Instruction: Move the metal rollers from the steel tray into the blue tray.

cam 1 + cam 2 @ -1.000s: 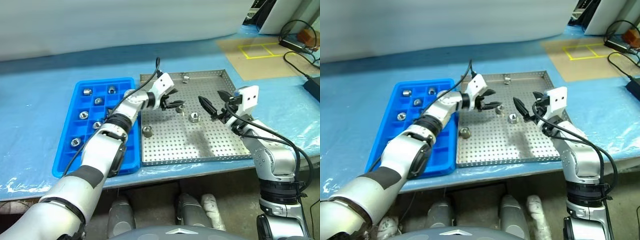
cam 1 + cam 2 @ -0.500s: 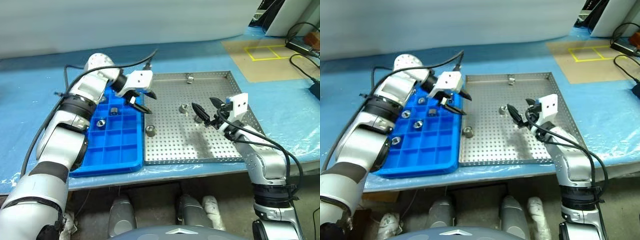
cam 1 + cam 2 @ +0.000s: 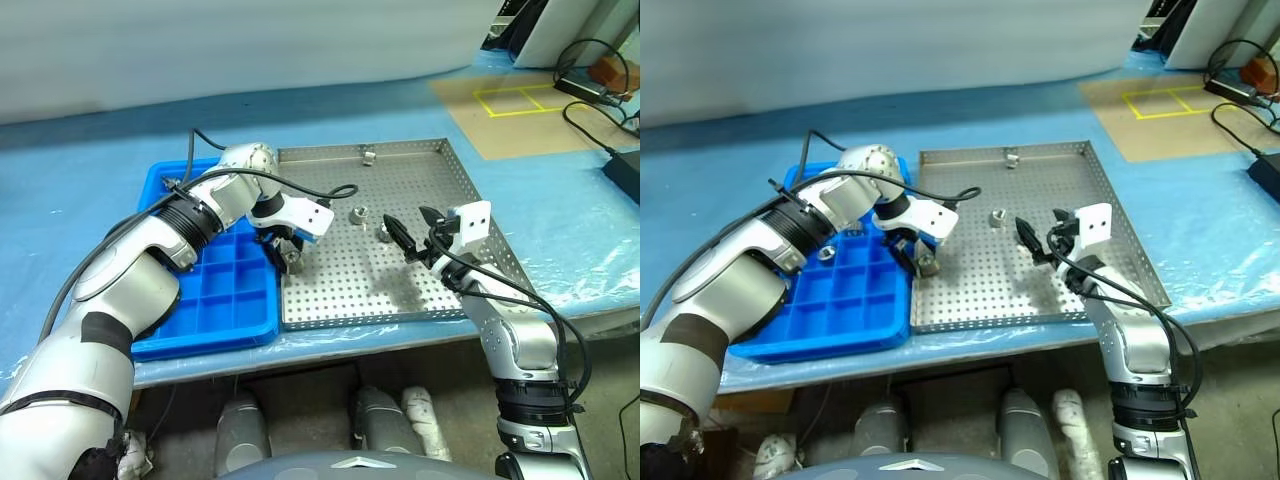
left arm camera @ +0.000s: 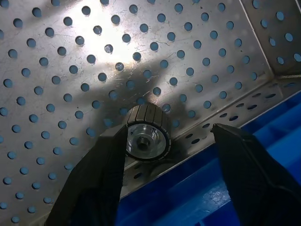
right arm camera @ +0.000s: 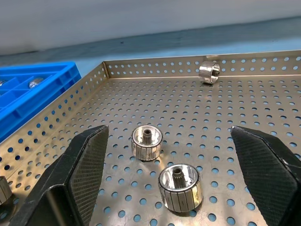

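The steel tray (image 3: 440, 290) lies on the table, with the blue tray (image 3: 215, 300) against its left side. My left gripper (image 4: 167, 132) points down, open, straddling a metal roller (image 4: 147, 133) by the steel tray's left rim; one finger (image 4: 101, 174) is against the roller, the other finger (image 4: 244, 160) stands apart. Two more rollers (image 5: 146, 141) (image 5: 180, 181) lie mid-tray in front of my open right gripper (image 5: 169, 131), which is level and empty. Another roller (image 5: 209, 72) rests at the far rim. My left arm hides much of the blue tray; a roller (image 3: 825, 252) shows in one compartment.
A blue sheet (image 3: 90, 160) covers the table. A brown board with yellow tape (image 3: 510, 100) lies at the far right, with cables and a black box (image 3: 620, 165) beyond it. The table's front edge runs just below both trays.
My left gripper swung from the steel tray's middle out over the blue tray, then back and down onto the roller by the left rim. The right gripper sank a little. The camera view shifted.
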You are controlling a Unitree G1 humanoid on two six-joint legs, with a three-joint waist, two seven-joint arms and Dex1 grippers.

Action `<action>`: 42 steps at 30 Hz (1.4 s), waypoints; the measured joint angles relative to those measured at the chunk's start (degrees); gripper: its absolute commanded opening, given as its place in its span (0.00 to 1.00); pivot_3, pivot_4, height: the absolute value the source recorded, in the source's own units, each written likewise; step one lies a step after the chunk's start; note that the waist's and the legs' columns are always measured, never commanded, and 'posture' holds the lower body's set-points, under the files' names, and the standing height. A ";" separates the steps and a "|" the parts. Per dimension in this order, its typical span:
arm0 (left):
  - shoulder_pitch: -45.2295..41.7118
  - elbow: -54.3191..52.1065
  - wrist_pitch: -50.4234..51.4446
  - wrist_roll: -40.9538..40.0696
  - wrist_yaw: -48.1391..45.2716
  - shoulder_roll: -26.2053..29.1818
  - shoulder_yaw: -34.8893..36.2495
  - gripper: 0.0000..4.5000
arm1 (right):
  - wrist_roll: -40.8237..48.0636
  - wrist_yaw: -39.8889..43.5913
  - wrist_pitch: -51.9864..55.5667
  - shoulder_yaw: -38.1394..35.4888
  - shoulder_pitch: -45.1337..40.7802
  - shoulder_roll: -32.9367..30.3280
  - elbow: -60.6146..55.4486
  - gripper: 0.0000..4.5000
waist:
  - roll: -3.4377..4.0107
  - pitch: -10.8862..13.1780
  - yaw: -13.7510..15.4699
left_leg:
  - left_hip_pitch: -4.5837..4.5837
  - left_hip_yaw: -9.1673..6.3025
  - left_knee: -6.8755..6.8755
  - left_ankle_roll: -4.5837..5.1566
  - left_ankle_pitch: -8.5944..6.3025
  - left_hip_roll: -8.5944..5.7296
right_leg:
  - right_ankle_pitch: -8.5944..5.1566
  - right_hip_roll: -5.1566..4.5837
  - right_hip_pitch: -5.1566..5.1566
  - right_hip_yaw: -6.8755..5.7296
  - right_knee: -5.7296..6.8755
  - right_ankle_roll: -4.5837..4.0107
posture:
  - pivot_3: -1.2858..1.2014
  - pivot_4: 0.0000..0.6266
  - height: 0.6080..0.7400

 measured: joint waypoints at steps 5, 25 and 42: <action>-0.75 6.92 -3.56 4.82 3.56 -3.02 0.53 0.68 | -0.58 -0.29 -0.63 0.53 0.04 0.21 0.00 0.96 | 0.00 0.00 -0.19 | 0.04 -0.01 0.04 0.01 0.00 0.00 | 0.00 0.03 0.02 0.00 0.02 0.00 | 0.37 0.24 1.00; 3.12 8.92 -8.82 10.32 4.64 -5.75 2.60 0.68 | -2.50 -0.29 -1.17 0.49 0.04 -0.71 0.00 0.96 | 0.00 0.00 -1.74 | 0.18 -0.01 0.02 0.04 -0.02 0.02 | 0.00 0.10 0.07 0.02 0.03 0.00 | 0.37 0.24 1.00; 3.92 10.10 -14.14 12.09 4.99 -4.92 4.46 0.37 | -3.56 -0.24 -1.41 0.49 -0.02 -0.78 1.27 0.96 | 0.00 0.00 -1.95 | 0.31 0.00 0.00 0.09 -0.05 0.05 | 0.01 0.15 0.08 0.02 0.11 -0.01 | 0.38 0.24 1.00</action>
